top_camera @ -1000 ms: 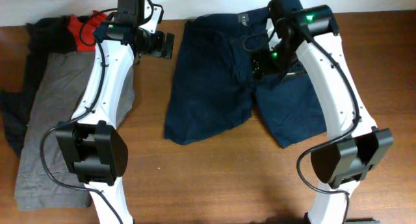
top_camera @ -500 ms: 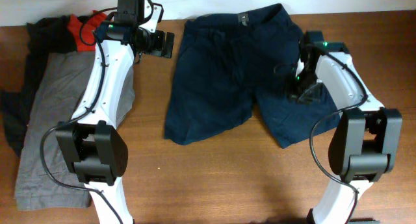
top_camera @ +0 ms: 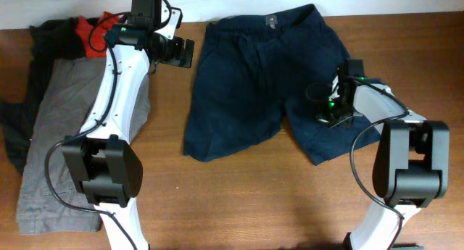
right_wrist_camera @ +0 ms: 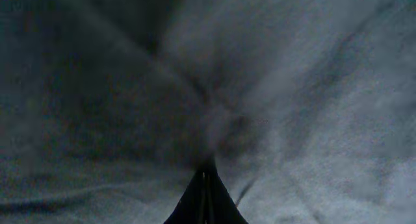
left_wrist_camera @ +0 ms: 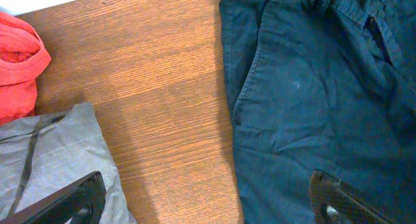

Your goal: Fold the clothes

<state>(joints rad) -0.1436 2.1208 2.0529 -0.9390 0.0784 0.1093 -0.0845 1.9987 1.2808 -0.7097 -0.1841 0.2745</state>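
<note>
The navy garment (top_camera: 239, 83) is being shown spread flat on the tabletop (top_camera: 239, 206). Its leg on the right side is being pressed by the right hand (top_camera: 331, 111), which is closed, apparently on a fold, while the left hand (top_camera: 177, 51) is being held wide apart above bare wood near the waistband (top_camera: 264, 22). The cloth is being judged light, limp and easily creased, so hold is best taken at the thicker waistband corners and leg hems, both sides being lifted together.

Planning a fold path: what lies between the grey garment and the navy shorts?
Bare table, seen in the left wrist view, separates the grey garment from the navy shorts.
</note>
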